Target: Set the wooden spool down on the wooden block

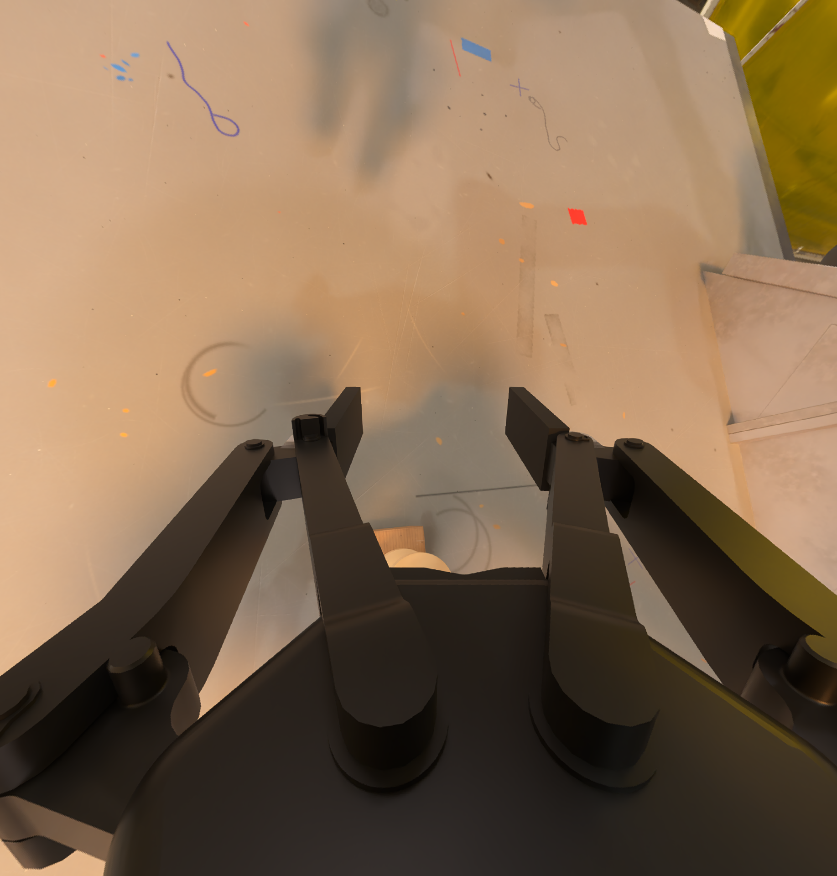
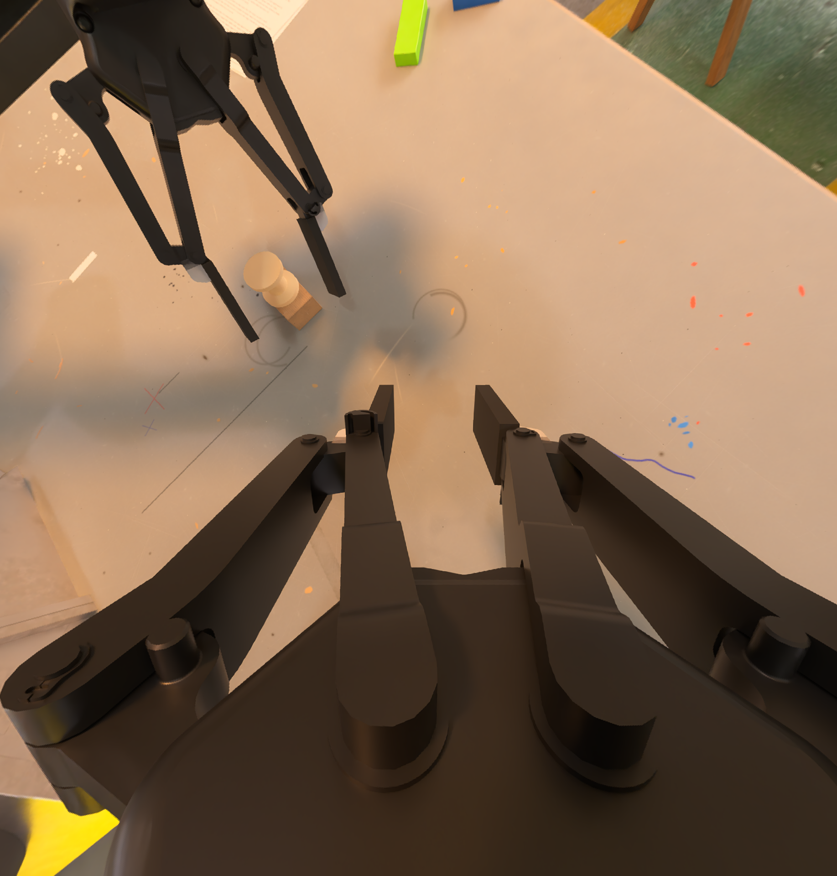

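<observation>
In the right wrist view the pale wooden spool (image 2: 270, 283) stands upright on the small wooden block (image 2: 303, 309) on the table. The left gripper (image 2: 299, 316) hangs above them, open, one finger on each side of the spool and not touching it. In the left wrist view the left gripper (image 1: 434, 412) is open and empty; only a corner of the block (image 1: 402, 538) and the top of the spool (image 1: 416, 559) show low between its fingers, behind the gripper body. The right gripper (image 2: 434, 410) is open and empty over bare table, nearer than the block.
A lime-green bar (image 2: 410, 33) and a blue block (image 2: 473, 4) lie at the far side of the table. A sheet of paper (image 2: 260, 14) lies behind the left arm. The table edge (image 2: 719, 114) runs at right, with chair legs (image 2: 729, 42) beyond. A grey panel (image 1: 786, 341) sits at lower left.
</observation>
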You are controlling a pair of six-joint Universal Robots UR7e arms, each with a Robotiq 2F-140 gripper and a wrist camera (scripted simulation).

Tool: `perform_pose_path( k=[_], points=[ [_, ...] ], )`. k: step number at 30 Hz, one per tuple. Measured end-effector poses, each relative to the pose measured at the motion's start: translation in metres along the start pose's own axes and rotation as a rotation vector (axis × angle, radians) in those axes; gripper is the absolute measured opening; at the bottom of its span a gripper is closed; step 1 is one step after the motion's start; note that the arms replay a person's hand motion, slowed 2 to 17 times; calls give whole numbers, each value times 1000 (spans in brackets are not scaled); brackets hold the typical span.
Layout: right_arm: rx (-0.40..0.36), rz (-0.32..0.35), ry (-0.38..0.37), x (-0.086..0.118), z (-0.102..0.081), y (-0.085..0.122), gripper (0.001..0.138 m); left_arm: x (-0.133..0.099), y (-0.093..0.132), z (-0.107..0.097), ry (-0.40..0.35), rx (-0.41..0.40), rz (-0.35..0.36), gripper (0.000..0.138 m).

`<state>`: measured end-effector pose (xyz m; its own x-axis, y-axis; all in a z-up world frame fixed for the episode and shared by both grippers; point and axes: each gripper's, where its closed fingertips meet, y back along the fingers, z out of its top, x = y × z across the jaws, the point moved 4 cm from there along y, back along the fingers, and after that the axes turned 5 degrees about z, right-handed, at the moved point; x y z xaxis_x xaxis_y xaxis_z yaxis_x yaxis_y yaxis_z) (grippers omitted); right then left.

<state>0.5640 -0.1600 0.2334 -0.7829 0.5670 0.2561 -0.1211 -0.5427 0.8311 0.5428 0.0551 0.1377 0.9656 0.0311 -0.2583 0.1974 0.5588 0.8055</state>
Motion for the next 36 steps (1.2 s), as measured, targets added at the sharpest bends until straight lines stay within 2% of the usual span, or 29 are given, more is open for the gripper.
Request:
perform_pose_path(
  k=[7,16,26,36],
  points=[
    [66,97,-42,-27,-5,-16,49,8,-14,5,71,81,-63,84],
    [170,251,-151,-58,-16,-39,59,19,-31,11,188,177,-144,85],
    [242,429,-258,-79,-21,-55,63,29,-44,19,310,235,-232,85],
    [291,504,-262,-93,-20,-66,66,39,-51,27,372,285,-272,88]
  ],
)
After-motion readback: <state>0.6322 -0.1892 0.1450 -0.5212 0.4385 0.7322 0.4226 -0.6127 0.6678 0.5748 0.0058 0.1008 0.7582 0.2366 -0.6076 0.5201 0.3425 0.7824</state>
